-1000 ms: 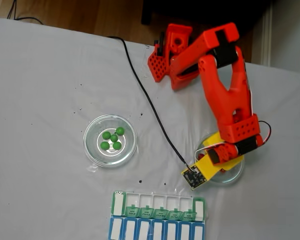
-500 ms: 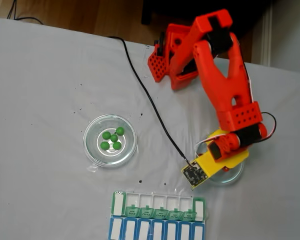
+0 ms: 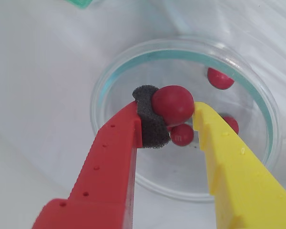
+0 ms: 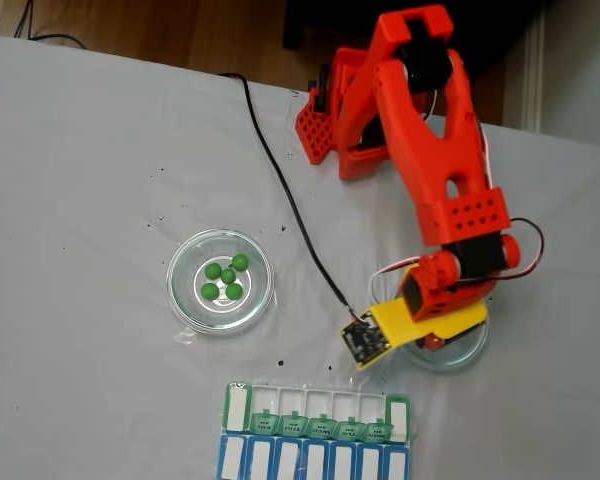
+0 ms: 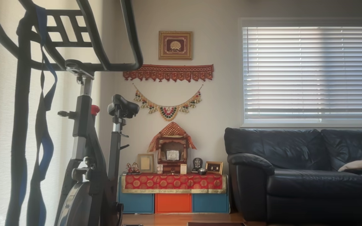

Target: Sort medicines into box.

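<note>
In the wrist view the gripper [image 3: 174,112] is clamped on 1 dark red round ball [image 3: 172,104]. The red finger with its black foam pad [image 3: 150,125] presses the ball from the left and the plain yellow finger [image 3: 214,138] backs it from the right. The foam probably serves to keep so smooth and small a ball from slipping out. The ball sits at the very tips, which leaves little margin if the grip loosens.

Below the held ball lies the clear round glass dish [image 3: 109,78], and 3 more dark red balls rest on its floor: 1 directly under the tips [image 3: 182,135], 1 partly hidden behind the yellow finger [image 3: 231,123], and 1 near the far rim [image 3: 219,78]. The held ball looks larger than these, so I judge it lifted clear of the glass.

In the fixed view the orange arm [image 4: 435,170] reaches over this dish [image 4: 467,352] near the right edge of the white cloth-covered table [image 4: 80,180]. The long pill organizer row with translucent green lids [image 4: 318,410] lies at the bottom edge, just beside the dish, so the carry should be short. Its middle lids stand open, ready to receive a ball. A second glass dish [image 4: 190,305] left of centre keeps 5 glossy green balls [image 4: 225,277] apart by colour.
</note>
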